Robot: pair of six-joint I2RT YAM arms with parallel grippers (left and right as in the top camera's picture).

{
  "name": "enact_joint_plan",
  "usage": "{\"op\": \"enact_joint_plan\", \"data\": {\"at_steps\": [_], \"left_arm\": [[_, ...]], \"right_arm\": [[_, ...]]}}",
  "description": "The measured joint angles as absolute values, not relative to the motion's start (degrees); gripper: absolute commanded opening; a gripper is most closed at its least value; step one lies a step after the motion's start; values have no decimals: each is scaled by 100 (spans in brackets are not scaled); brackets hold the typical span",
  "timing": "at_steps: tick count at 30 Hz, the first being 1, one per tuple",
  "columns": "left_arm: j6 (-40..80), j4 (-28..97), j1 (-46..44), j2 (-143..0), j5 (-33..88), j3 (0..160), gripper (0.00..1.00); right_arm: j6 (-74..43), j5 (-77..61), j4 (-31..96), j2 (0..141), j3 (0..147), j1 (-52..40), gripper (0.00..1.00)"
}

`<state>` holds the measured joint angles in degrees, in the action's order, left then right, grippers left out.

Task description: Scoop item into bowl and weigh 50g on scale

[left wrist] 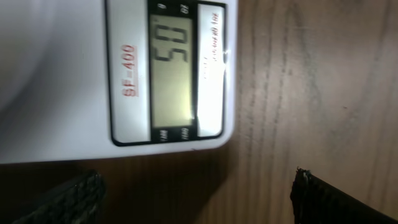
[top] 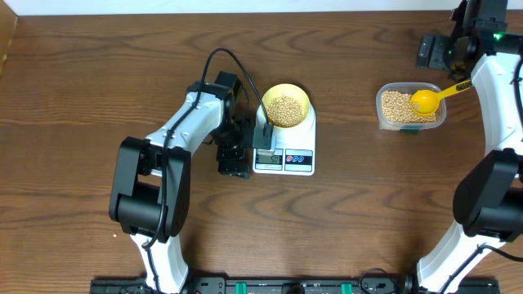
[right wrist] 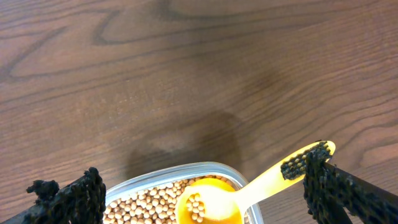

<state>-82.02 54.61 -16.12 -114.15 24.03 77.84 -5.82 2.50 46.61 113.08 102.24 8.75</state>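
1. Wooden bench [top: 82,82] carries everything.
2. White scale [top: 306,135] at bench centre; display [left wrist: 171,68] reads 50.
3. Clear container [top: 381,110] near right edge, part-filled with grains; yellow scoop [top: 425,101] rests in it.
4. The left gripper [left wrist: 199,199]: jaws wide apart, empty, left of scale's display end.
5. The right gripper [right wrist: 199,202]: jaws wide apart, nothing clamped, high up by container's far side; one finger at scoop handle's tip.
6. Pale-yellow bowl [top: 286,87] sits on scale platform.
7. The item [top: 284,110]: heap inside bowl.
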Motion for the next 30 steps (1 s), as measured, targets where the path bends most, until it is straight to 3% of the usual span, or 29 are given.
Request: {"op": "enact_joint_plan", "data": {"at_steps": [30], "left_arm": [[-8202,5308,-1612,-11415,2401,7758,98]], "right_arm": [[-582,250,4661,11308,10224,875,99]]}}
